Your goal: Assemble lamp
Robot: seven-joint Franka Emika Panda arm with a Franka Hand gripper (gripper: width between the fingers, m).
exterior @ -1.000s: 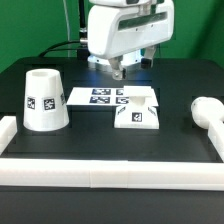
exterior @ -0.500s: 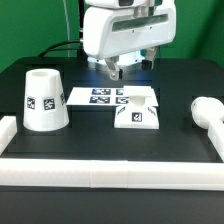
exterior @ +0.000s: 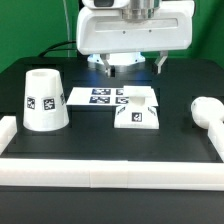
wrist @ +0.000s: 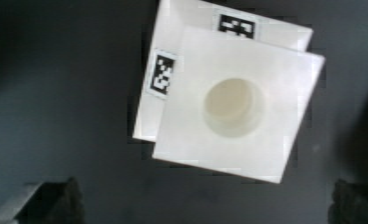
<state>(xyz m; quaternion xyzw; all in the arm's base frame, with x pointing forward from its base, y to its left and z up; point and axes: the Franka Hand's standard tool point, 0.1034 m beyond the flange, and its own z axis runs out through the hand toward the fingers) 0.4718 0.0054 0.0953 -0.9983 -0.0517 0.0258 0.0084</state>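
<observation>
The white square lamp base (exterior: 137,111) lies in the middle of the table, flat, in front of the marker board (exterior: 98,96). The tapered shade (exterior: 44,100) stands at the exterior view's left. The round-topped bulb (exterior: 208,109) lies at the exterior view's right. My gripper (exterior: 130,66) hangs open and empty above and behind the base. In the wrist view the base (wrist: 234,105) shows its round socket, and the gripper (wrist: 211,203) has its fingers (wrist: 53,200) spread wide apart.
Long white border rails (exterior: 110,172) run along the front and sides of the black table. The base's own markers also show in the wrist view (wrist: 252,28). A green backdrop stands behind the table.
The gripper has turned about its vertical axis and now shows its broad face, with the fingers spread sideways. It has shifted slightly towards the base. The lamp parts have not moved.
</observation>
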